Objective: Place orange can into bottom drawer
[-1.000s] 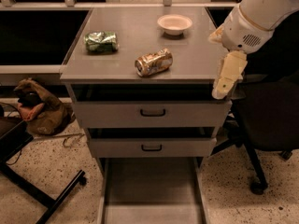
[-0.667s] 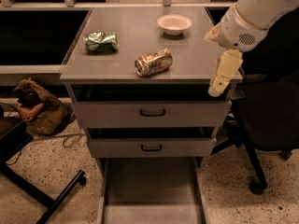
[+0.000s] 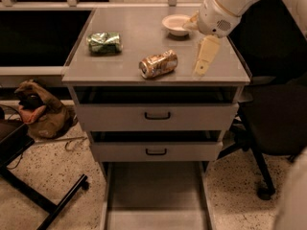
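The orange can lies on its side near the front middle of the grey cabinet top, silver end facing left. The gripper hangs over the right part of the top, a short way right of the can and not touching it; two pale fingers show, one pointing down. It holds nothing that I can see. The bottom drawer is pulled out at floor level, its flat grey floor bare.
A green can lies at the top's left. A small white bowl sits at the back right, close to the arm. Two closed drawer fronts have black handles. A black chair stands right; a brown bag and chair leg left.
The gripper has moved left and inward, from beyond the cabinet's right edge to above the top, closer to the can. The can has not moved.
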Available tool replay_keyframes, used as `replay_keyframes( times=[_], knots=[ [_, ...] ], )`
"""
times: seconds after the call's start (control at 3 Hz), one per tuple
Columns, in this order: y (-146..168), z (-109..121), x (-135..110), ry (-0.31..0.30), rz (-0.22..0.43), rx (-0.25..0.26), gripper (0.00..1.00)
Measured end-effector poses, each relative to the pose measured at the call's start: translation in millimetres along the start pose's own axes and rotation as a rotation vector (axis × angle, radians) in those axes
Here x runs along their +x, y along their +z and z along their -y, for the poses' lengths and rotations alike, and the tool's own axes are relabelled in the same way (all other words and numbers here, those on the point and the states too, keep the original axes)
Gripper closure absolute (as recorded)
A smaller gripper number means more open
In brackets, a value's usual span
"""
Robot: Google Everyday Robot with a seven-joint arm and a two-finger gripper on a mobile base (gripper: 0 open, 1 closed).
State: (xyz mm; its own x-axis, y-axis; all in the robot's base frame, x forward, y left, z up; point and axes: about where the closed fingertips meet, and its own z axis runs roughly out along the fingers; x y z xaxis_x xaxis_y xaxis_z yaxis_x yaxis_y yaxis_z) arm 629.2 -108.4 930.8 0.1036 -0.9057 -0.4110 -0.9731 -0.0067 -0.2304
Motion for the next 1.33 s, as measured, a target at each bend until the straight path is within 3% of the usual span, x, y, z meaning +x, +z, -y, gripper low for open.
replay_keyframes(
  times=[0.33, 1.0, 1.33],
  knots=[
    [9.1, 31.8, -32.6, -0.074, 0.037, 0.020, 0.00],
    [24.1, 36.8, -35.3, -0.080, 0.059, 0.009, 0.00],
    [52.5, 37.1, -35.3, -0.083, 0.089, -0.034, 0.00]
  ],
)
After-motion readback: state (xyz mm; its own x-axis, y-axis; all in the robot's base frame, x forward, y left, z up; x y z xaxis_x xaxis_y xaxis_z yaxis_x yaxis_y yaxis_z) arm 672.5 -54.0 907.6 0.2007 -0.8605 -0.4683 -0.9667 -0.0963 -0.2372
